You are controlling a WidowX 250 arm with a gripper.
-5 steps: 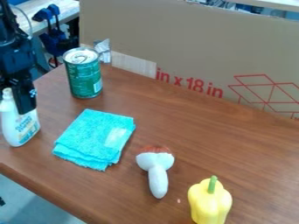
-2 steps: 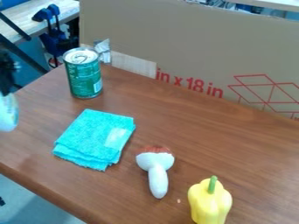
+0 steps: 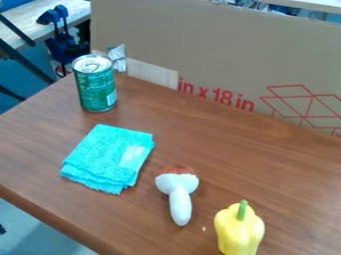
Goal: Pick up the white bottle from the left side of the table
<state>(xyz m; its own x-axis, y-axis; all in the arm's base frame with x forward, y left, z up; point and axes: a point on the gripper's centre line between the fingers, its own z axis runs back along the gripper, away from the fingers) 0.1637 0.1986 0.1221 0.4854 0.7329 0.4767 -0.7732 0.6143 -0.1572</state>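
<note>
A green can (image 3: 96,83) stands upright near the table's back left edge. In front of it lies a folded turquoise cloth (image 3: 108,158). To the right of the cloth, a white mushroom-shaped object (image 3: 178,195) with a reddish-brown top lies with its stem toward the camera. A yellow toy pepper (image 3: 239,230) with a green stem sits at the lower right.
A large cardboard panel (image 3: 206,50) with red print runs along the back of the wooden table (image 3: 266,164). The table's front edge slants across the lower left. Blue clamps (image 3: 60,40) and dark bars stand beyond the left side.
The arm and gripper have left the view past the left edge, and the white spray bottle has gone out with them, lifted off the table. The can, cloth, mushroom-shaped object and pepper have not moved.
</note>
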